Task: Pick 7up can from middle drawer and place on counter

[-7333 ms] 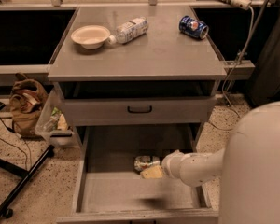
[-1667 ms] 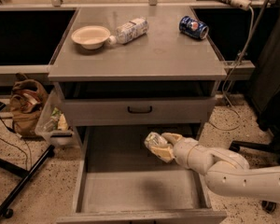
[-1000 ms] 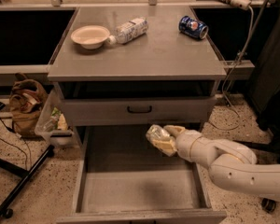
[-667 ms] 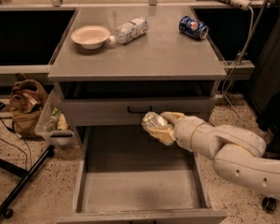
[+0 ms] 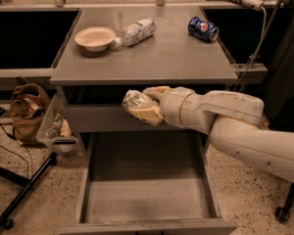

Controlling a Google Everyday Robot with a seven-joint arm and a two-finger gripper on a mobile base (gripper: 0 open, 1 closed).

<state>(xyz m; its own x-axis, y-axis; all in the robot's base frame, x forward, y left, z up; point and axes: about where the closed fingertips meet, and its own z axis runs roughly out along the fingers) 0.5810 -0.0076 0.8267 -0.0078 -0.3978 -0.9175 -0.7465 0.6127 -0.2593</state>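
On my feed the counter (image 5: 157, 58) takes the upper middle of the frame, a broad grey top seen from the front and slightly above; below it the middle drawer (image 5: 147, 195) stands pulled out toward the bottom edge, its plain grey floor and low side walls in full view; the robot's cream-coloured arm (image 5: 235, 126) comes in from the right edge and reaches leftward across the cabinet front at centre frame.

At the left edge, on the speckled floor, I see a brown bag (image 5: 25, 109); just right of it a clear plastic bin (image 5: 56, 131) sits against the cabinet's side.

On the counter, a pale bowl (image 5: 94, 37) stands at upper left; a clear plastic bottle (image 5: 135, 32) lies on its side just right of the bowl, its cap end close to the rim; a blue Pepsi can (image 5: 203, 28) lies on its side near the counter's upper right corner, well apart from the other two.

The gripper (image 5: 146, 103) hangs at centre frame, just under the counter's front edge and in front of the closed grey drawer front (image 5: 95, 117); its two fingers pinch the 7up can (image 5: 134, 100), one above and one below; the can is tilted, off the drawer floor and above the open drawer, not touching the counter.
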